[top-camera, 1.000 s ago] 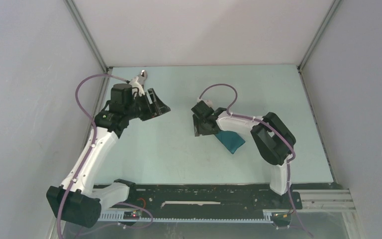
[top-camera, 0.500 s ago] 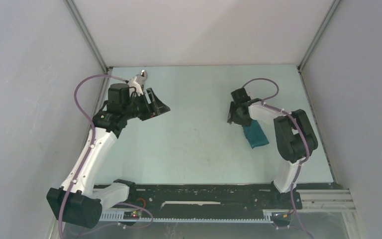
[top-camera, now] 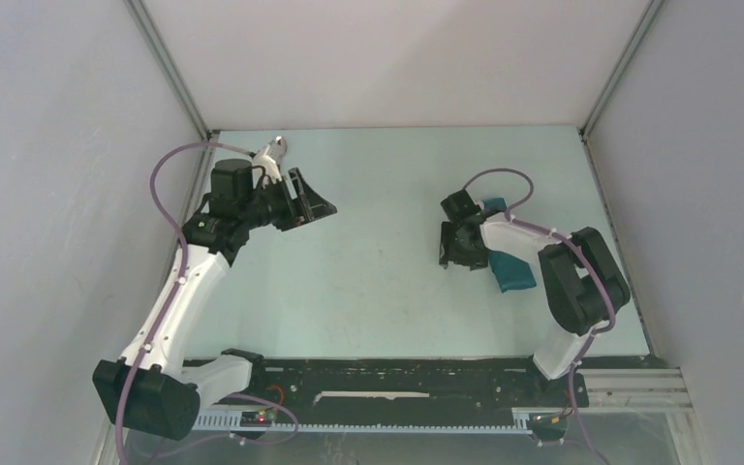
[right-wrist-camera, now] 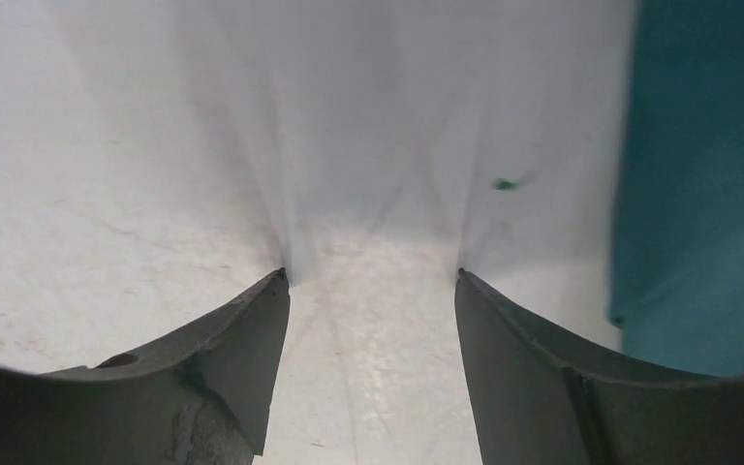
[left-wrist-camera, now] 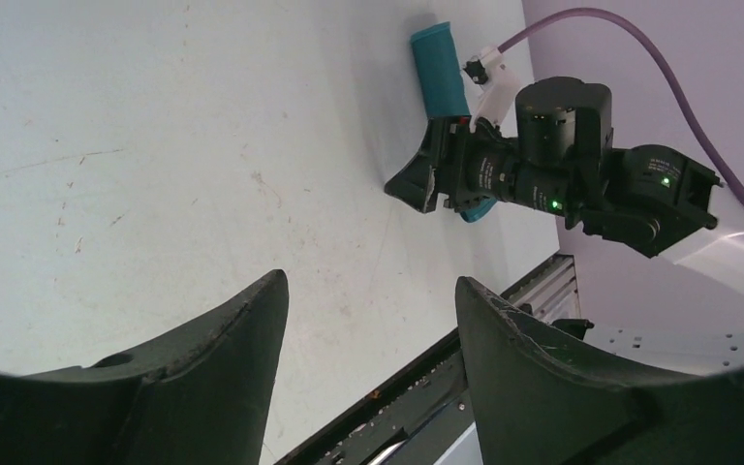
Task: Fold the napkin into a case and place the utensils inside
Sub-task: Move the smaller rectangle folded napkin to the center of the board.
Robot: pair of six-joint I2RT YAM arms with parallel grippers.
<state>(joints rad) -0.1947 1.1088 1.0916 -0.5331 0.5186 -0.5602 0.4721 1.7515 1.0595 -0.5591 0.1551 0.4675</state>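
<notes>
The napkin [top-camera: 513, 273] lies on the right of the table as a narrow teal strip, partly covered by my right arm; its far end [top-camera: 493, 204] shows beyond the wrist. The left wrist view shows that strip [left-wrist-camera: 441, 77] too. My right gripper [top-camera: 453, 254] stands just left of it, open and empty, fingertips down at the table surface [right-wrist-camera: 370, 276], with the teal cloth [right-wrist-camera: 697, 194] beside its right finger. My left gripper [top-camera: 308, 203] hovers open and empty at the far left [left-wrist-camera: 370, 281]. A metal utensil shows at the far left corner of the table, partly hidden behind it.
White walls with metal corner posts [top-camera: 170, 73] enclose the table on three sides. A black rail [top-camera: 397, 373] carrying the arm bases runs along the near edge. My right arm's elbow [top-camera: 581, 281] sits close to the right wall.
The right arm swung to the right, and the napkin shifted right with it and turned more upright. The right gripper then came back a little toward the near edge. The left arm barely moved.
</notes>
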